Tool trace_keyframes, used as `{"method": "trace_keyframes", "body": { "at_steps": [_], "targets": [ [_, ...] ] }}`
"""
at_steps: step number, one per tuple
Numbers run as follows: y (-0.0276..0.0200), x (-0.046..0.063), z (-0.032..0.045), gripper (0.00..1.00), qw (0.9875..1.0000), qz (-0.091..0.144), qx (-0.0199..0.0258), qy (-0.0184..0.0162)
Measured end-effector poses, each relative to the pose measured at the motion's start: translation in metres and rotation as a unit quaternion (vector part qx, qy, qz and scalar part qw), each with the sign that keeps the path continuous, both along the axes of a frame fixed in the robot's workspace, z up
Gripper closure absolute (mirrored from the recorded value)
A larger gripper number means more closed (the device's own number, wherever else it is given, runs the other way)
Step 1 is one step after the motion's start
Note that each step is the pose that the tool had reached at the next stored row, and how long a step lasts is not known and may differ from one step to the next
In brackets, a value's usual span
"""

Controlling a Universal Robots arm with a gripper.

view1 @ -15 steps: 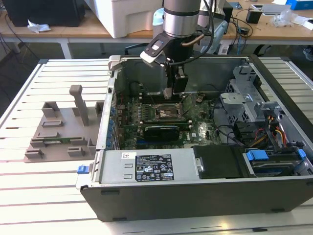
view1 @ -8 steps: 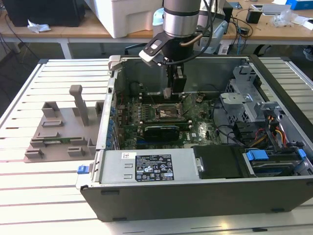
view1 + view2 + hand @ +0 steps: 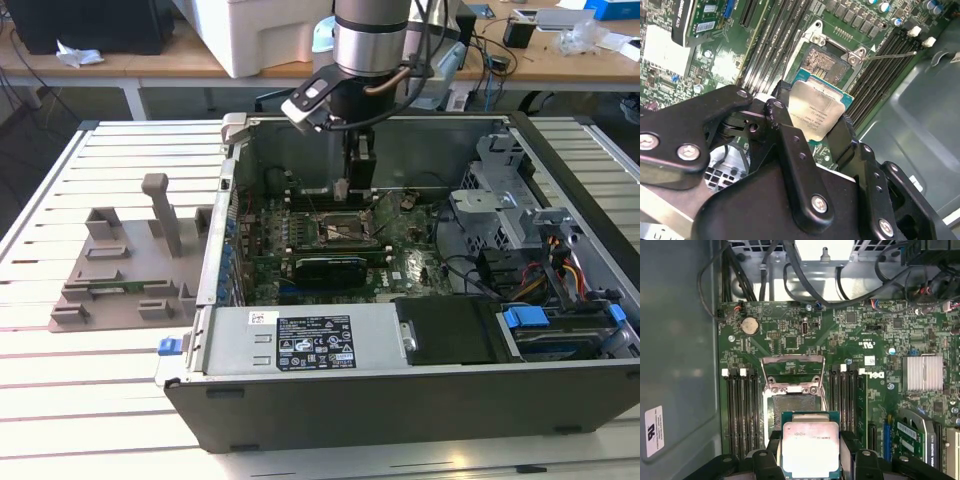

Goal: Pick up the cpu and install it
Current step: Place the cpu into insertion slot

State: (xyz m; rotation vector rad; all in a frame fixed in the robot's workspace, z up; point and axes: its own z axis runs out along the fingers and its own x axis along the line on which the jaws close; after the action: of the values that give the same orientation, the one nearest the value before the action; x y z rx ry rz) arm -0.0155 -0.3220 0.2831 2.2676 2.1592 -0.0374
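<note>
While black jaws clench small square silver-topped cpu (image 3: 811,447) by opposite edges, chip hangs just above open metal-framed socket (image 3: 792,407) on green motherboard (image 3: 860,335). Risk: tilted or off-centre drop could bend socket pins, jam against frame.

The tabletop (image 3: 100,400) is a pale metal surface of long slats running across the exterior view. Two things lie on it. A dark grey computer case (image 3: 400,410) rests on it with its open side up, from the middle toward the exterior view's right. Just beside the case, on the exterior view's left, lies a flat grey plate (image 3: 110,305) with upright blocks and one taller post (image 3: 163,215). Whether plate and case touch cannot be told.
</note>
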Motion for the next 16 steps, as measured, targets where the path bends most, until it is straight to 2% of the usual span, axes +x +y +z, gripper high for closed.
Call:
{"method": "trace_keyframes", "body": {
  "at_steps": [4,9,11,12,14,16],
  "targets": [
    [0.0000,0.0000,0.0000,0.46,0.9998,-0.021,-0.0002,0.0000],
    [0.0000,0.0000,0.0000,0.46,0.9986,-0.052,-0.0004,0.0000],
    [0.0000,0.0000,0.0000,0.46,0.9985,-0.056,-0.0004,0.0000],
    [0.0000,0.0000,0.0000,0.46,0.9987,-0.050,-0.0004,0.0000],
    [0.0000,0.0000,-0.0003,0.46,1.0000,-0.007,-0.0004,0.0000],
    [0.0000,0.0000,-0.0005,0.46,0.9999,0.013,-0.0005,0.0000]
  ]
}}
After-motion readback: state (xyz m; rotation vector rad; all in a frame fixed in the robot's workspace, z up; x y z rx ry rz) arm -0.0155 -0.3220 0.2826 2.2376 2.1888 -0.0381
